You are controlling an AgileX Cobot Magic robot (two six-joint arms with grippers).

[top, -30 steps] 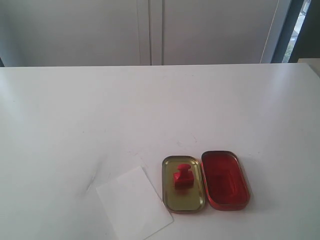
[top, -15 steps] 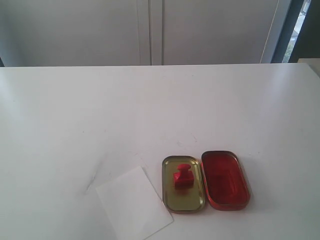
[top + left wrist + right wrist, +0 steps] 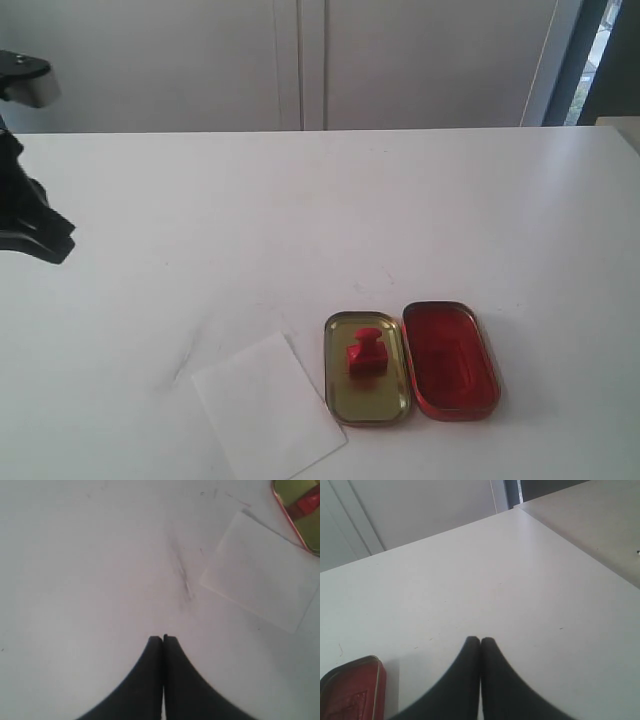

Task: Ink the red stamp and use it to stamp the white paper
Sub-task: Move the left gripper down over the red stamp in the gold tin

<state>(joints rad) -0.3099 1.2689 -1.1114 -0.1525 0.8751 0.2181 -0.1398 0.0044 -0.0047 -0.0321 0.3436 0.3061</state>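
On the surface, near its front: the red stamp stood upright inside the gold lid, square base down and narrow knobbed handle up.
Beside the lid: the red ink pad tin lay open just to its right.
White paper: it lay flat and turned at an angle, just left of the lid, slightly brighter than the surface.
Exterior view only: all the things showed together, with the left arm at the far left edge, well apart from them.
Left wrist view only: the left hand was clenched and empty over bare surface. Beyond it were the paper, dark scuff marks and a piece of the lid with a bit of the stamp.
Right wrist view only: the right hand was clenched and empty. One end of the tin and the far edge of the surface showed.
Open room: wide bare surface lay behind and to the left of the things, and the paper reached close to the front limit of the exterior view.
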